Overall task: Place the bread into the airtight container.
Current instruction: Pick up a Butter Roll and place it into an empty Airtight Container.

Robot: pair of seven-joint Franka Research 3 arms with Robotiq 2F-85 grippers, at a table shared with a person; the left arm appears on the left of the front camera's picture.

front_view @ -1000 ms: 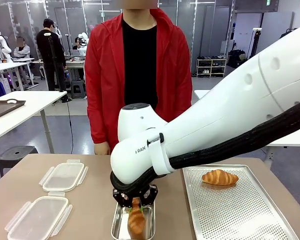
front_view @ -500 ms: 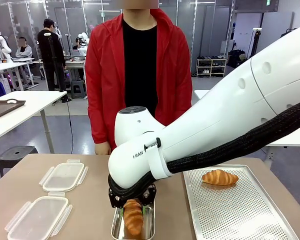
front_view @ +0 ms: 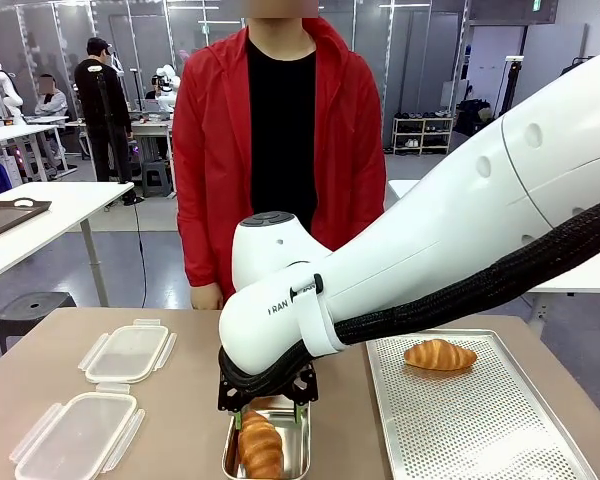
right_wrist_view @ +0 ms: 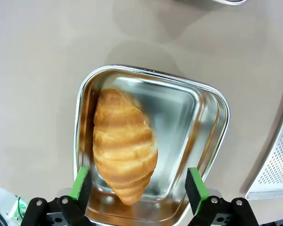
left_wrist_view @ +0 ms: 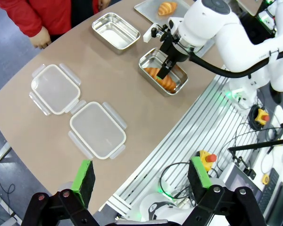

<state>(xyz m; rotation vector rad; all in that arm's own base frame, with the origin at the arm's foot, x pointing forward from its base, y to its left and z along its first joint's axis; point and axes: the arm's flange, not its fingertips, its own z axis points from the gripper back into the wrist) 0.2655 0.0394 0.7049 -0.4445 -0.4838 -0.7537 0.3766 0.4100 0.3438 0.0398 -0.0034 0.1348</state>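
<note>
The right gripper (front_view: 268, 412) is hovering directly over a steel airtight container (front_view: 305, 452) near the counter's (front_view: 185, 400) robot-side edge. Its jaws are standing wide apart and grasping nothing. In the right wrist view the green pads (right_wrist_view: 80, 181) are flanking the croissant (right_wrist_view: 125, 150) without touching it. The croissant is lying lengthwise inside the container, toward its 9 o'clock wall.

At 3 o'clock from the container, a perforated tray (front_view: 480, 430) is carrying a second croissant (front_view: 439, 354). At 9 o'clock, two clear lids (front_view: 128, 352) (front_view: 75, 435) are resting flat on the counter.

In the left wrist view a second, empty steel container (left_wrist_view: 115, 31) is sitting nearer the person. The left gripper (left_wrist_view: 140, 175) is hanging high off the counter's edge, jaws spread and empty.

A person in a red jacket (front_view: 280, 150) is standing at 12 o'clock.
</note>
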